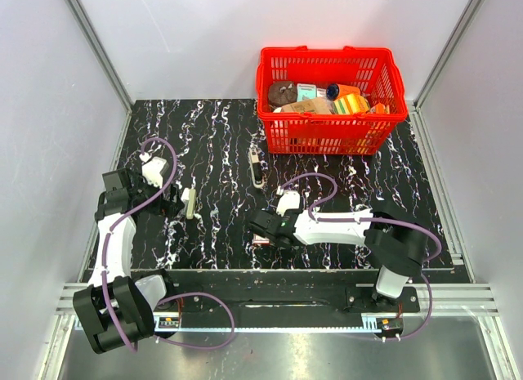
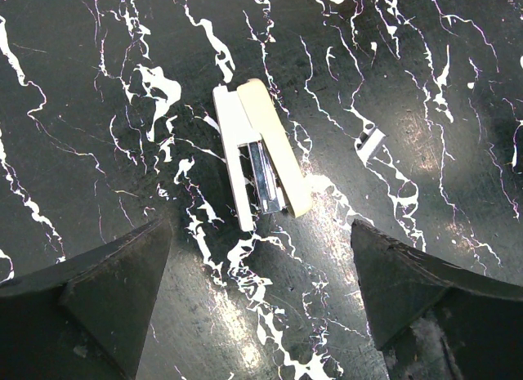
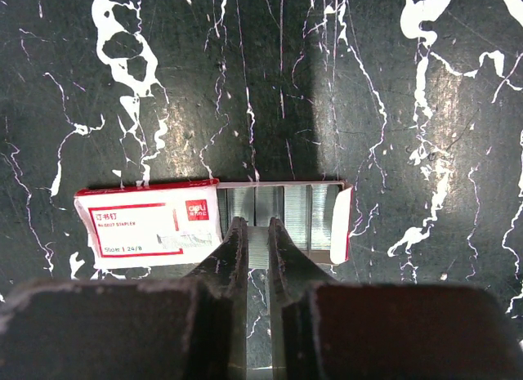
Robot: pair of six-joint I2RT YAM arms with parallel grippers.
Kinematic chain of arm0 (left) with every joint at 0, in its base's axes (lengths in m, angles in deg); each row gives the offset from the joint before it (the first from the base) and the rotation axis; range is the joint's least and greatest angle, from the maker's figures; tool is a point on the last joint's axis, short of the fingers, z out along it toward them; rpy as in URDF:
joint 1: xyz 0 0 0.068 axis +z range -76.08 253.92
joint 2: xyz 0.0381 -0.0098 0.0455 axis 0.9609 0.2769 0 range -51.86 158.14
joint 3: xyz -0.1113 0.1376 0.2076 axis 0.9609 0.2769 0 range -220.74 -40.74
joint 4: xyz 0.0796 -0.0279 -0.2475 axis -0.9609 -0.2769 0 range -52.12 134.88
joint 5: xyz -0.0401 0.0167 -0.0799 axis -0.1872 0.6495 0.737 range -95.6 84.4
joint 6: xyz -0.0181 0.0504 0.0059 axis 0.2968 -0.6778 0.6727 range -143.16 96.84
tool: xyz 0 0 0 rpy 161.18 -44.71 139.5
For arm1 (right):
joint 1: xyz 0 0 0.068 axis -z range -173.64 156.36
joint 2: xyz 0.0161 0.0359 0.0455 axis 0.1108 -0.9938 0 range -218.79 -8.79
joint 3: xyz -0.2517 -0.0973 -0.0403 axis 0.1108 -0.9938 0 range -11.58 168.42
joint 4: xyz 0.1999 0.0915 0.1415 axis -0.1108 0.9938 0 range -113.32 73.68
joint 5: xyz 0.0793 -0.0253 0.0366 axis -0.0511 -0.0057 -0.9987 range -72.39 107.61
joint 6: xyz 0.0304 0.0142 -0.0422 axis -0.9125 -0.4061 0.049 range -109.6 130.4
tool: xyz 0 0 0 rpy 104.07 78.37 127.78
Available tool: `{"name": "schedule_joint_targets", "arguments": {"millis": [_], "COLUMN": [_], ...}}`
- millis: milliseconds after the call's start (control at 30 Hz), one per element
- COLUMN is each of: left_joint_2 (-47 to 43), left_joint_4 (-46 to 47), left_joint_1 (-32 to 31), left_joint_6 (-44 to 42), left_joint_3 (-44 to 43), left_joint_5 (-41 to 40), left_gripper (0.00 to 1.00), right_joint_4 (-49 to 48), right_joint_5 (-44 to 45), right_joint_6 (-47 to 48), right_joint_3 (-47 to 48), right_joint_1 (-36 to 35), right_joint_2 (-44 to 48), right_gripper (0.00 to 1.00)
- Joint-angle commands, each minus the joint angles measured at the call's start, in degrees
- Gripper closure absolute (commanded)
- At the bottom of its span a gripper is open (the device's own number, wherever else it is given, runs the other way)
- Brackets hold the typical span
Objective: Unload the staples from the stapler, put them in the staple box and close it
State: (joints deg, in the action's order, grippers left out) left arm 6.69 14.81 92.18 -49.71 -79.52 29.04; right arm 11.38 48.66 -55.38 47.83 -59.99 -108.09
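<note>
A cream stapler (image 2: 255,143) lies open on the black marbled table, its metal staple channel (image 2: 264,182) showing; it also shows in the top view (image 1: 189,202). My left gripper (image 2: 260,231) hangs open just short of it, touching nothing. My right gripper (image 3: 257,226) is shut on a thin strip of staples (image 3: 258,248) over the open tray (image 3: 294,210) of a red-and-white staple box (image 3: 147,225). The tray holds rows of staples. In the top view the right gripper (image 1: 261,227) is near the table's front middle.
A red basket (image 1: 331,131) full of assorted items stands at the back right. A second dark-and-white stapler-like item (image 1: 257,166) lies mid-table in front of the basket. White walls enclose the table on three sides.
</note>
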Motion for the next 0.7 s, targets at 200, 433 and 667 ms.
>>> {"name": "schedule_joint_targets", "arguments": {"millis": [200, 433, 667], "left_joint_2": [-0.6, -0.8, -0.9], "left_joint_4": [1.4, 1.1, 0.6], "left_joint_1": [0.3, 0.3, 0.3], "left_joint_6": [-0.9, -0.8, -1.1], "left_joint_3": [0.1, 0.4, 0.4], "left_joint_5": [1.2, 1.9, 2.2], "left_gripper": [0.04, 0.05, 0.04], "right_joint_4": [-0.8, -1.6, -1.7], "right_joint_5": [2.4, 2.0, 2.2], "right_joint_6": [0.6, 1.7, 2.3], "right_joint_3": [1.4, 1.6, 1.8], "right_joint_1": [-0.5, -0.5, -0.5], "right_joint_2": [0.2, 0.9, 2.3], "right_gripper": [0.82, 0.78, 0.72]}}
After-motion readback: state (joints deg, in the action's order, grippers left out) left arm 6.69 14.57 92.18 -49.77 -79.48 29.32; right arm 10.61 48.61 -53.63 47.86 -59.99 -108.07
